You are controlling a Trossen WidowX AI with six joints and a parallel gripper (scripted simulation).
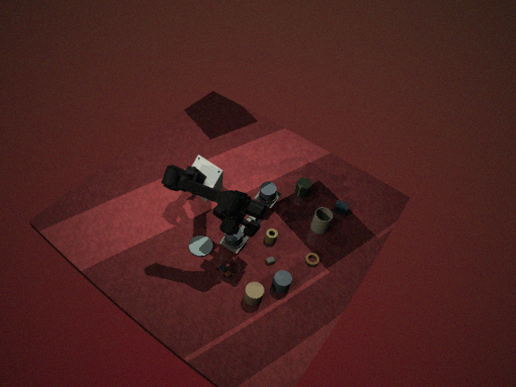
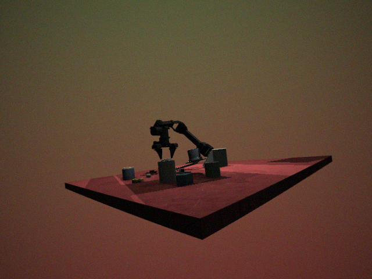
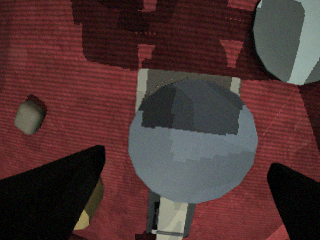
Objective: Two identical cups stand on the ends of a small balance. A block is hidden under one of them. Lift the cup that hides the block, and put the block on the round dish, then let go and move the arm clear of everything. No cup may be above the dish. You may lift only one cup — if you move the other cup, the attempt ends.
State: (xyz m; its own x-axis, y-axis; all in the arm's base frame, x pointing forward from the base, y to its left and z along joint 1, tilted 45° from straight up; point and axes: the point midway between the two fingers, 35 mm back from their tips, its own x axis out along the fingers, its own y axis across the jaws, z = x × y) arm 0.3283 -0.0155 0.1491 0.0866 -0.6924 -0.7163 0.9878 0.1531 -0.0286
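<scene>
One blue-grey cup (image 1: pixel 234 240) (image 3: pixel 192 150) stands upside down on the balance end near the round dish. The other cup (image 1: pixel 268 192) (image 2: pixel 193 155) stands on the far end, which sits higher in the exterior view. The balance (image 2: pixel 188 164) (image 3: pixel 171 216) tilts down towards the dish-side cup. The pale round dish (image 1: pixel 200 246) (image 3: pixel 286 40) has no cup over it. My gripper (image 1: pixel 239 227) (image 2: pixel 166 158) (image 3: pixel 188 162) is open and empty, pointing down above the dish-side cup, with a fingertip to either side of it in the wrist view. The block is not visible.
Near the balance are a yellow tube (image 1: pixel 271 240) and a small grey block (image 1: pixel 270 260) (image 3: pixel 29 117). Beyond stand a tall beige cup (image 1: pixel 320 223) (image 2: pixel 166 172), a green cylinder (image 1: pixel 303 189) (image 2: pixel 213 170) and a blue block (image 1: pixel 341 207) (image 2: pixel 184 179). Two more cylinders (image 1: pixel 281 282) (image 1: pixel 253 293) stand farther off.
</scene>
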